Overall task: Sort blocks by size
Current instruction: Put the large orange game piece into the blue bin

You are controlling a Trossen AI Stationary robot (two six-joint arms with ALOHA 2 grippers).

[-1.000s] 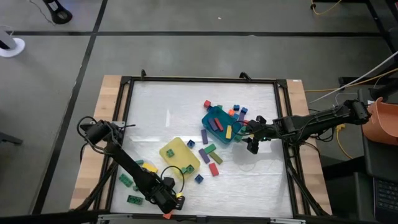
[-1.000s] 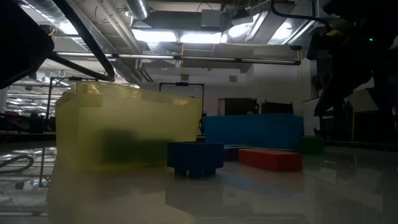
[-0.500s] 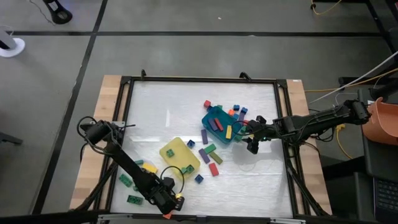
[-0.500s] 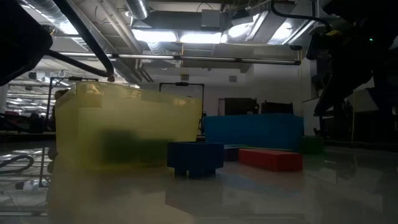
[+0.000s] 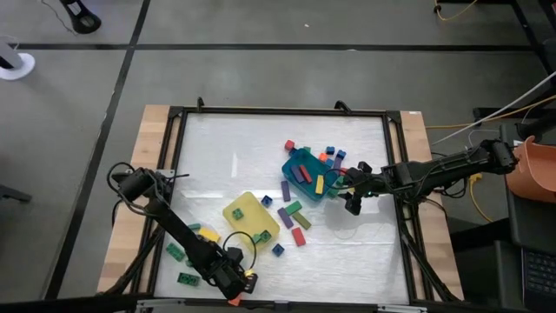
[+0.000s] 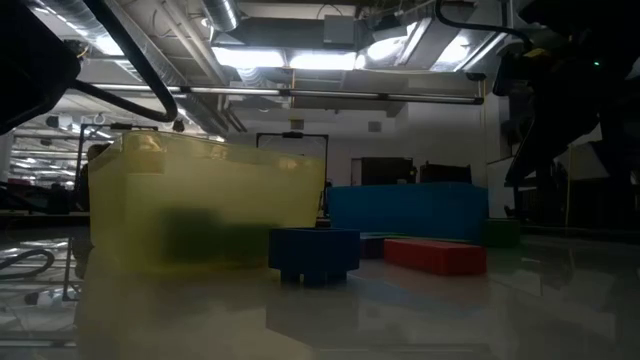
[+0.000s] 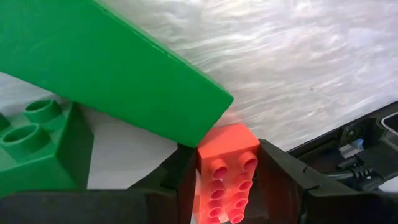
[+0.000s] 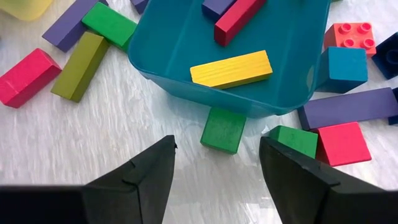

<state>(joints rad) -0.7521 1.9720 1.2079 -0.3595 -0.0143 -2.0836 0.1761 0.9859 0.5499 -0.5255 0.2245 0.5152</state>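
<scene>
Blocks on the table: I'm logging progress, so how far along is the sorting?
Partly done. The teal tray already holds a yellow bar and a red bar. In hand: the left gripper, at the near edge, has an orange-red brick between its fingers. Left: loose blocks around the tray, such as a green cube, below the open right gripper.

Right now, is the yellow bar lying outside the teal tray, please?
No, the yellow bar lies inside the teal tray, beside a red bar.
</scene>
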